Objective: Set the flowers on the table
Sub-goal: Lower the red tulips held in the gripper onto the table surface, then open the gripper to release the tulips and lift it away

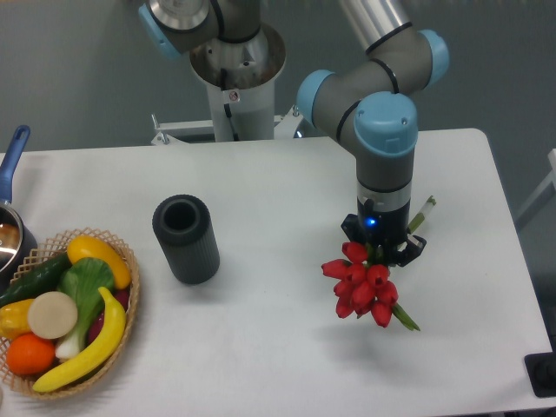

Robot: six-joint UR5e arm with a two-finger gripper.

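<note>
The flowers (pixel 365 285), a bunch of red tulip buds with green stems, are held in my gripper above the white table (pixel 278 347) at the right of middle. Their buds point toward the front and one stem end (pixel 424 212) sticks out behind the arm. My gripper (pixel 382 247) points straight down over the stems just behind the buds. Its black fingers (pixel 349 228) are closed on the stems. The wrist hides the part of the stems between them.
A dark ribbed cylinder (pixel 185 238) stands upright left of middle. A wicker basket (pixel 122 300) with fruit and vegetables sits at the front left corner. A pot with a blue handle (pixel 15 149) is at the left edge. The robot base (pixel 236 87) is behind.
</note>
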